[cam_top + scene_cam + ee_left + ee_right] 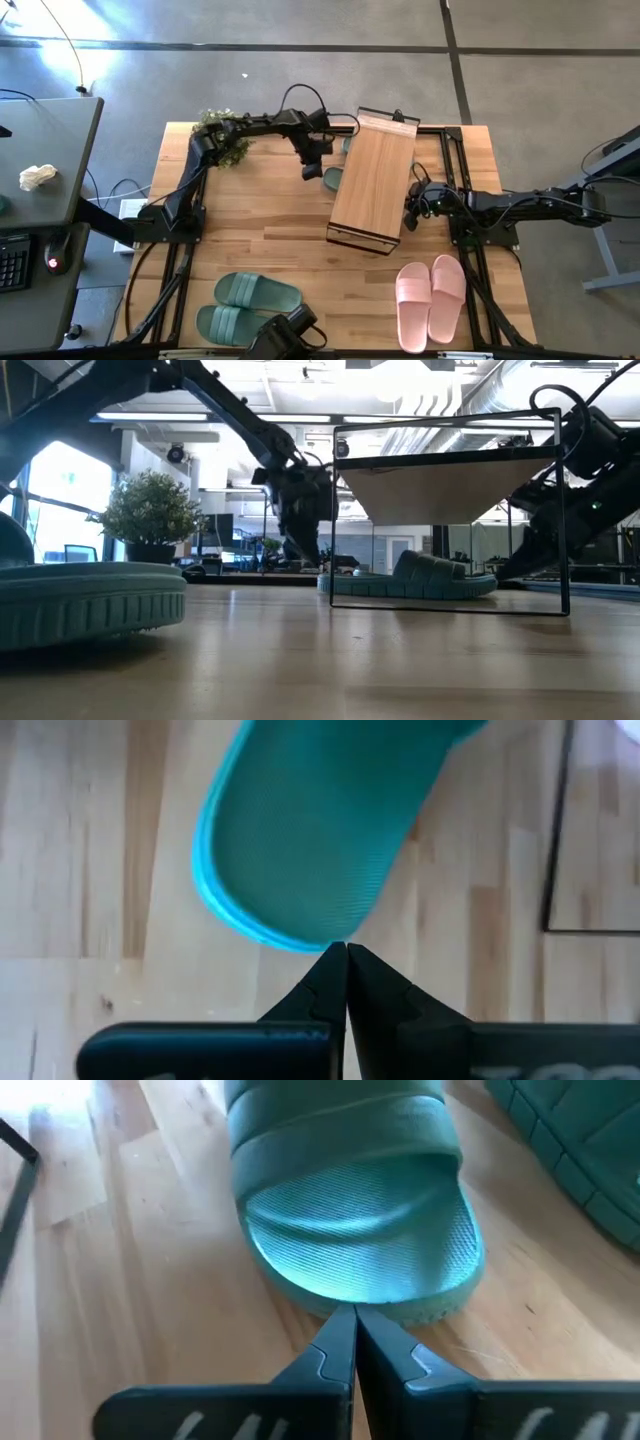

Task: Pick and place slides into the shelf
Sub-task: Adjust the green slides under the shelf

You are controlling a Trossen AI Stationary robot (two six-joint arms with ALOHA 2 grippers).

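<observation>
Slides point(350, 1230) of the green pair under the shelf point(373, 180) are what we see closest to both sets of jaws. We find the left gripper point(346, 952) with its jaws clenched on nothing, tips meeting just at the rim of a green slide's sole point(315, 830); in the high view this gripper point(311, 172) hangs at the shelf's left side, beside a green slide point(333, 178) that pokes out from under the shelf edge. We find the right gripper point(354, 1312) likewise clenched and empty, its tips at the edge of a green slide whose ridged strap arches over the footbed; a second green slide point(580, 1150) lies just beside it. From above, the right gripper point(411, 215) sits against the shelf's right side.

We see the shelf standing slightly askew in the far middle of the bench point(270, 230), its plank top bare. In the low view the green slides point(420, 578) lie on the bench inside the shelf's dark frame.

Another green pair point(245, 305) lies at the near left of the bench, and the pink pair point(430, 300) at the near right. A potted plant point(225, 135) stands at the far left corner.
</observation>
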